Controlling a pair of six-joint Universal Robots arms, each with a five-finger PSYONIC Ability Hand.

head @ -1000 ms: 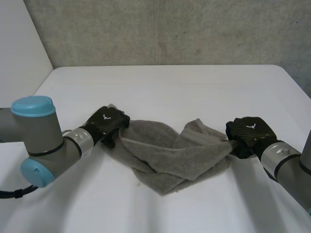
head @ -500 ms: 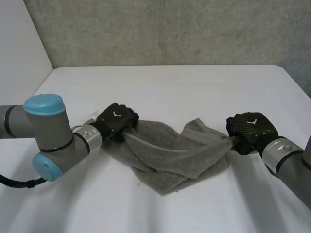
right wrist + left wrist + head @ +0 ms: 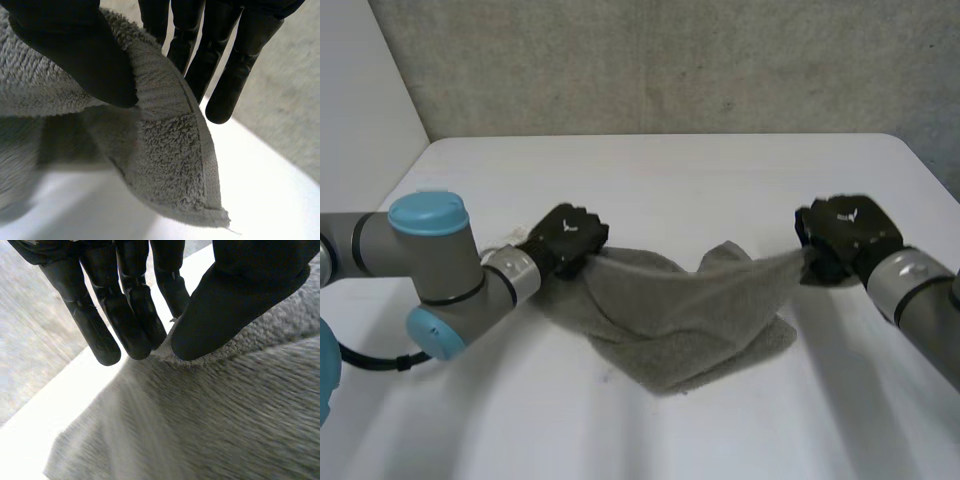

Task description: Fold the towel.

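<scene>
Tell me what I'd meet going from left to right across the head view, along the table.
left arm → left hand → towel → right hand → right arm

Towel (image 3: 692,312) on table (image 3: 670,180) btwn L hand (image 3: 570,236) & R hand (image 3: 846,236), one per end.

Raised the towel (image 3: 690,310) higher off the table (image 3: 670,180). Pulled it taut between left robot hand (image 3: 568,238) and right robot hand (image 3: 845,235).
</scene>
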